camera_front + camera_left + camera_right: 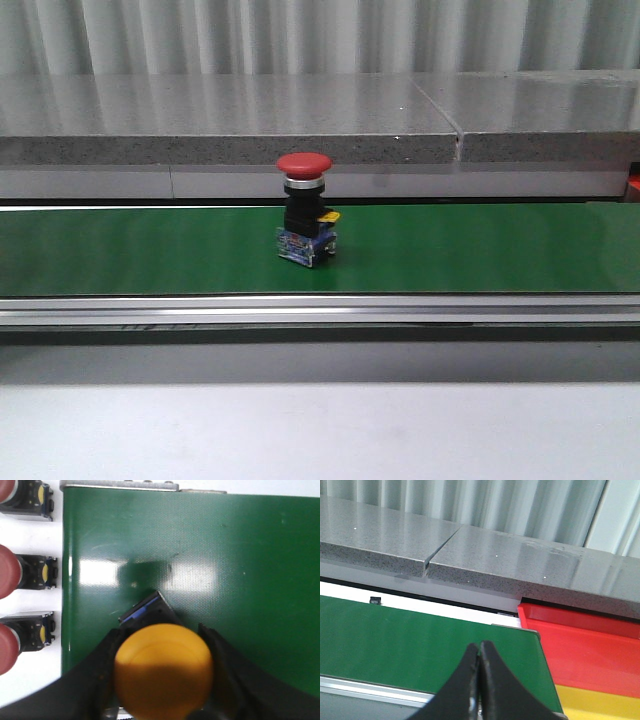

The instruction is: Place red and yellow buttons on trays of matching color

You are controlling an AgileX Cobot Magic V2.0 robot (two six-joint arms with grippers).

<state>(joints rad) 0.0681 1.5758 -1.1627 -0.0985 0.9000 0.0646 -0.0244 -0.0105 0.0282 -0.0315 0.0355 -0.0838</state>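
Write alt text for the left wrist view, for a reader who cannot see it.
The left claw grips a yellow push button by its sides, held over a green conveyor belt. Beside the belt's edge, three red push buttons lie in a row on a white surface, partly cut off by the frame.

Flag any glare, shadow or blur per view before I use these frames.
Front view: red button sharp, stone ledge carries soft reflections. Left wrist view: glare patches on the green belt, yellow button blurred and half shadowed, left gripper fingers soft. Right wrist view: right gripper close and soft, red tray evenly lit.
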